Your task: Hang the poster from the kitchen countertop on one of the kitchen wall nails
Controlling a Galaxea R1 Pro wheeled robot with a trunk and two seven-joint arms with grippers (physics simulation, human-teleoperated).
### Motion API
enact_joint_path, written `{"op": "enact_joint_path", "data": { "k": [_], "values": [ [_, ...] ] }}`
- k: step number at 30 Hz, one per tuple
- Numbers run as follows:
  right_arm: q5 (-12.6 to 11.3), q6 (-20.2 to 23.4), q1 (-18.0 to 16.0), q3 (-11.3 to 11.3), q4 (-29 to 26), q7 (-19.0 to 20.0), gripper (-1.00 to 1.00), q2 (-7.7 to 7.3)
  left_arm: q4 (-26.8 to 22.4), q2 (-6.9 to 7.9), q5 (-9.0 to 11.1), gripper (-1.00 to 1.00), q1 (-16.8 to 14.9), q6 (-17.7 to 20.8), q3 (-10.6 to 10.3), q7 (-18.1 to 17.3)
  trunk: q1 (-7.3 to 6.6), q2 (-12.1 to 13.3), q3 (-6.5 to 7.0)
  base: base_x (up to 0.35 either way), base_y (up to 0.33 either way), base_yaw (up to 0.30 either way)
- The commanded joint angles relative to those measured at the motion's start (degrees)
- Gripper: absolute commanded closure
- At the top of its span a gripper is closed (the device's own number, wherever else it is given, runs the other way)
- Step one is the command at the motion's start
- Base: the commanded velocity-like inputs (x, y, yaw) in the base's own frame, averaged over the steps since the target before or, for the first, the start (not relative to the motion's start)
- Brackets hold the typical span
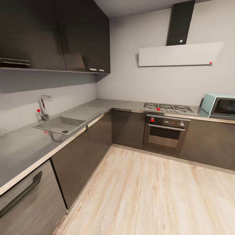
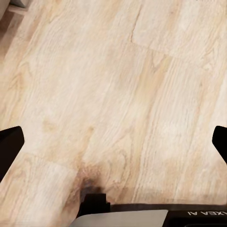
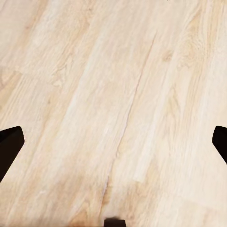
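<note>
Facing the bench (image 1: pixel 29 147) running toward ten o'clock, no poster visible; left tool (image 2: pixel 113 142) and right tool (image 3: pixel 113 142) hanging wide open, empty, over floor (image 1: pixel 147 195).

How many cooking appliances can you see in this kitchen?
3. A gas hob sits on the back stretch of the countertop, an oven is built in right beneath it, and a light-blue microwave stands to the hob's right, cut off by the picture's edge.
</note>
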Motion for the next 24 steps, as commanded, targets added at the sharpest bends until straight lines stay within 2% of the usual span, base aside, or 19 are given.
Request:
{"op": "enact_joint_path", "data": {
  "k": [1,6,15,20,24],
  "values": [
    [0.05,-0.15,-0.03,0.02,0.03,0.01,-1.0,-0.03,-0.08,-0.03,0.0,-1.0,0.01,-0.01,0.07,0.0,0.0,-0.03,-0.05,0.005,-0.031,0.098],
    [0.07,-0.19,-0.02,-0.04,0.14,0.08,-1.0,-0.11,-0.13,-0.03,0.0,-1.0,0.01,0.0,0.07,0.0,0.0,-0.03,-0.05,0.047,-0.15,0.048],
    [0.05,-0.14,-0.02,0.01,0.14,0.14,-1.0,-0.19,-0.14,-0.03,0.0,-1.0,0.01,0.04,0.07,0.0,0.0,-0.03,-0.05,0.102,-0.298,0.012],
    [0.05,-0.16,-0.02,0.0,0.13,0.01,-1.0,-0.07,-0.12,-0.03,0.0,-1.0,0.01,0.08,0.07,0.0,0.0,-0.03,-0.05,0.112,-0.28,0.192],
    [0.05,-0.19,-0.01,0.0,0.12,-0.04,-1.0,-0.03,-0.15,-0.03,0.0,-1.0,0.01,0.02,0.12,0.0,0.0,-0.03,-0.05,0.043,-0.105,0.255]
  ]
}}
